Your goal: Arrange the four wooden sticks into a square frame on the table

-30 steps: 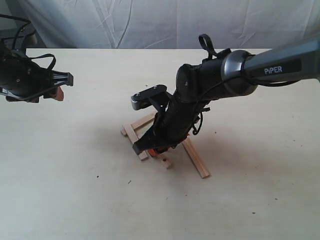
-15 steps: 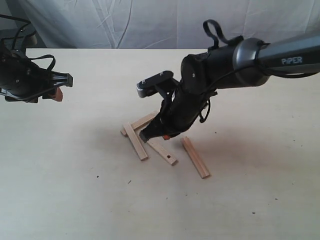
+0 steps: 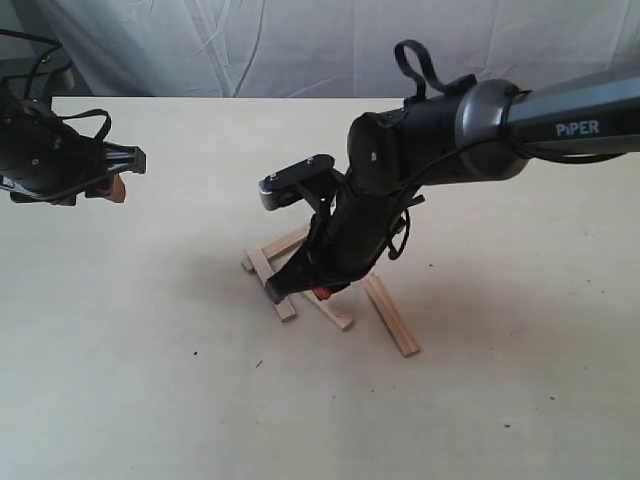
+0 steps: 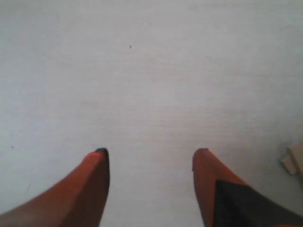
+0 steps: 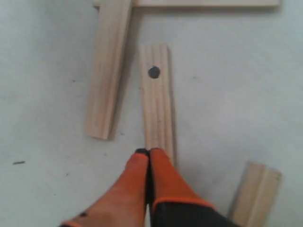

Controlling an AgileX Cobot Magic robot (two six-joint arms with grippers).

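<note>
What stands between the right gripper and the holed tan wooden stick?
Nothing visible. The shut right gripper sits over the middle of the flat tan wooden stick with the dark hole; the other tan sticks lie clear of that part.

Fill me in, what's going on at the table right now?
The right gripper, jaws shut and holding nothing, has its tips over the middle of the stick with the dark hole, seemingly to nudge it. A second stick and a third stick meet in a corner beside it; the fourth stick lies apart. No square yet. The left gripper hangs open over bare table.
</note>
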